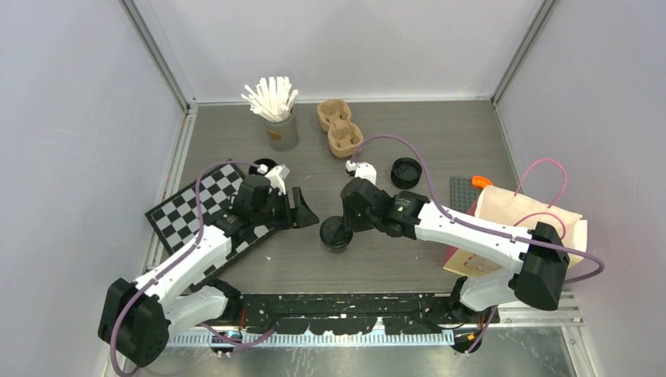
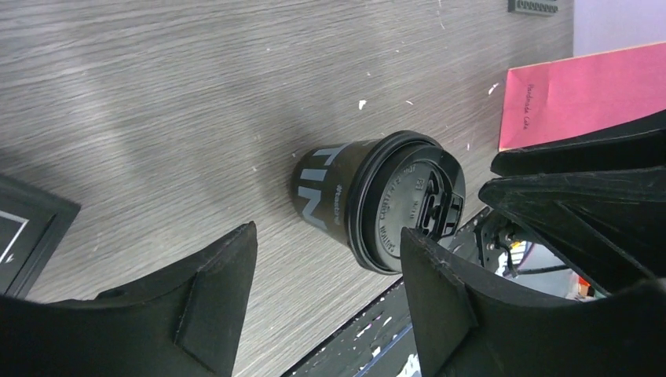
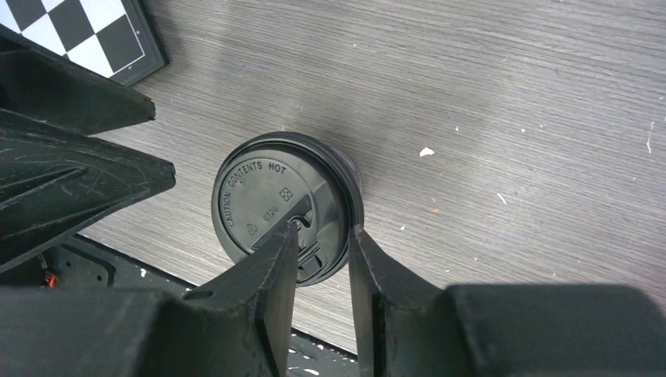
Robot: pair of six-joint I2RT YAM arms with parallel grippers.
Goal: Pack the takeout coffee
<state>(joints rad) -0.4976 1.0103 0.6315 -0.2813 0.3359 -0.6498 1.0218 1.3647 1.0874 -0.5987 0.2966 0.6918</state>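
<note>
right hand (image 3: 323, 236): narrow, fingers straddling the rim of the lid (image 3: 263, 196), one finger over the lid's top and the other outside the rim. we cannot tell whether they are pinching it.

left hand (image 2: 330, 232): wide and holding nothing. it points at the cup (image 2: 322, 196) from the opposite side, with its fingers short of the cup wall.

around:
- we note a checkerboard (image 1: 206, 206) lying flat under the left arm at the left of the tabletop (image 1: 440, 133).
- a grey cup of white sticks (image 1: 276, 126) and a brown pulp carrier (image 1: 339, 127) stand at the far edge, well apart from the cup.
- a loose black lid (image 1: 406, 172) lies beyond the right hand.
- a second black round piece (image 1: 265, 166) sits just behind the left arm, mostly hidden. we cannot tell whether it is a cup or a lid.
- a paper bag (image 1: 522, 216) with pink handles is on the right, and has a pink side panel. beside it are a grey stud plate (image 1: 463, 192) and a small orange piece (image 1: 481, 181).
- the right arm runs between the cup and the bag, and the two hands close it in from left and right.

the cup: black paper with pale lettering on its side. it stands upright near the front middle of the tabletop. its lid is seated, black plastic, embossed "contents hot", with a sip flap on the side nearest the right hand.
</note>
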